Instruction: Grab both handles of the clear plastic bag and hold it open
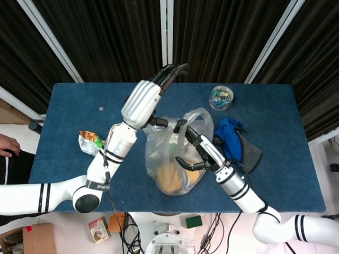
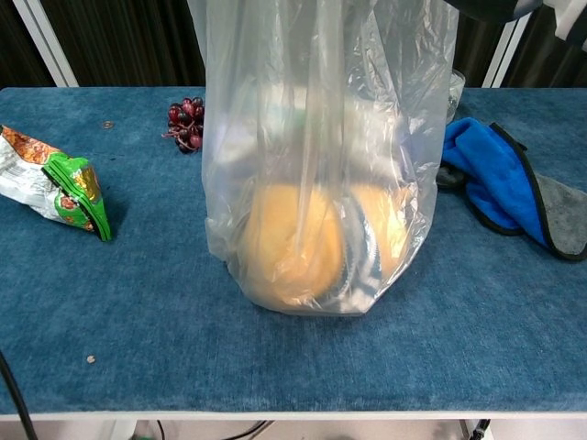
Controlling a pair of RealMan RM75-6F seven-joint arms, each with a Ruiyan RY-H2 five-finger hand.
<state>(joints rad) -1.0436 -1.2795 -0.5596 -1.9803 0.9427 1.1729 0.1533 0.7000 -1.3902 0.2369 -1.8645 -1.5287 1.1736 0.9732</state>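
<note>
Counter (image 1: 275,159): being covered by a blue cloth surface.
Clear plastic bag (image 2: 321,165): being held upright mid-counter, with orange round items inside (contents blurred).
Left hand (image 1: 142,103): being kept over the bag's left handle; whether it is gripped cannot be told.
Right hand (image 1: 197,151): being hooked through the right handle loop (image 1: 198,117), fingers curled.
Blue towel (image 2: 500,183): lying just right of the bag.
Snack packet (image 2: 55,183): lying well left.

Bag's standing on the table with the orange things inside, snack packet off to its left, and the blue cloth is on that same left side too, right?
Not quite. The blue cloth lies on the right of the clear plastic bag, opposite the snack packet; the chest view shows it. The bag does stand on the table with orange items inside.
</note>
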